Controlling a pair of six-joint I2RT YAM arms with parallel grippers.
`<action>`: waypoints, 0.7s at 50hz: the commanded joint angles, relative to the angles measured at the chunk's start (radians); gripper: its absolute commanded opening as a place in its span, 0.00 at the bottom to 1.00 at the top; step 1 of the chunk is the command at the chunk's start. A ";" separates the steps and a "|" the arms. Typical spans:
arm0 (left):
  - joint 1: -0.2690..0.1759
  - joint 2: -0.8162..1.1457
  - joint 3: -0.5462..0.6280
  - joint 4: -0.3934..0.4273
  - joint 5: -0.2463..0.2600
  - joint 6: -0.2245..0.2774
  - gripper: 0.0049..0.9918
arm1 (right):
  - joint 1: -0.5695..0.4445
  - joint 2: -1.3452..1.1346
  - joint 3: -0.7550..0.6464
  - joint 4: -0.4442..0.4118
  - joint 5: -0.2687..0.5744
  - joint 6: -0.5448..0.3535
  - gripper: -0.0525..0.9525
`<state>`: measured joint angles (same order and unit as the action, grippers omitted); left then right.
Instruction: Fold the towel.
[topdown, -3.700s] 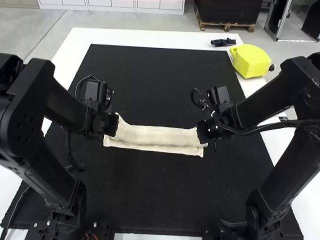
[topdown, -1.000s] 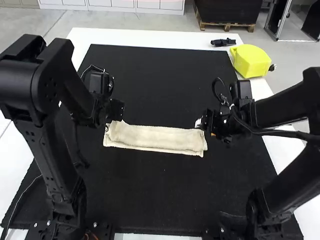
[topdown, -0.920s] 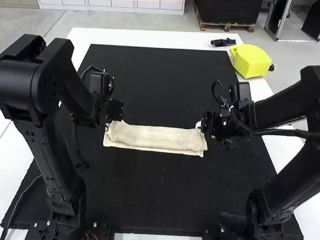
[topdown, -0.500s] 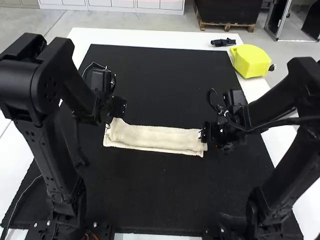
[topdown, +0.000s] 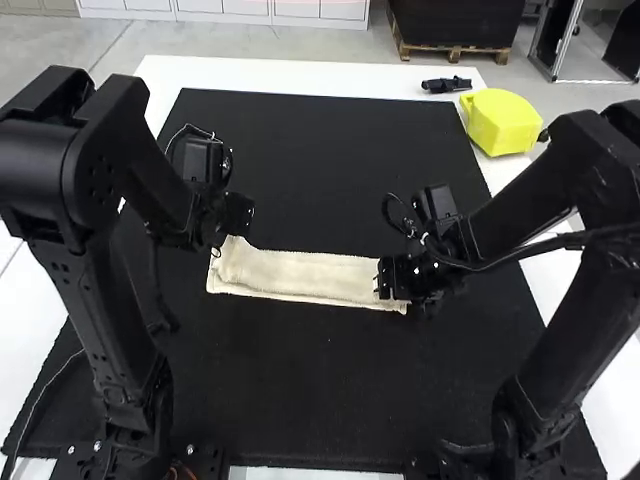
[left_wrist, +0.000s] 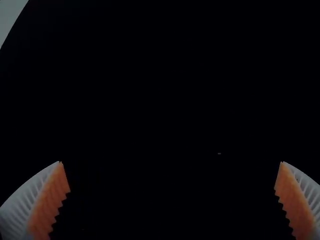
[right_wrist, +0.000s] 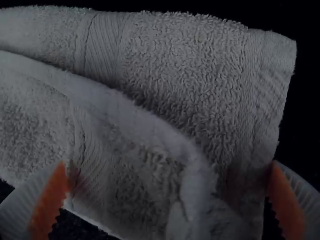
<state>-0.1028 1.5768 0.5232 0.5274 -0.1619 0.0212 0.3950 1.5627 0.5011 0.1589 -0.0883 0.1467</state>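
Note:
Across the black mat, the cream towel lies in a narrow folded strip, running left to right in the high view. By its far left corner is my left gripper; in the left wrist view that left gripper is open over black, nothing between its fingers. My right gripper covers the towel's right end. In the right wrist view the right gripper is wide open above the towel, whose layers overlap with a raised, curved edge between the fingers.
The black mat extends in front of and behind the towel, over a white table. A yellow object and a small black item stand at the far right edge.
My right gripper has moved left and slightly nearer, from beside the towel's right end to over it. The left gripper, earlier on the towel's left end, moved off it toward the far side and now stays there.

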 joint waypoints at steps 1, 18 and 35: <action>0.000 -0.023 0.024 0.014 -0.010 -0.014 0.98 | 0.007 0.048 0.016 0.019 0.012 0.017 0.96; 0.023 -0.067 0.021 0.020 -0.008 -0.017 0.98 | 0.002 0.086 0.039 0.096 0.012 0.044 0.03; 0.064 -0.087 0.026 0.016 -0.004 -0.007 0.98 | -0.038 0.082 0.047 0.108 0.075 -0.033 0.03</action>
<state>-0.0498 1.5169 0.5236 0.5358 -0.1616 0.0139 0.3870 1.6360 0.5293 0.2462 -0.0437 0.1631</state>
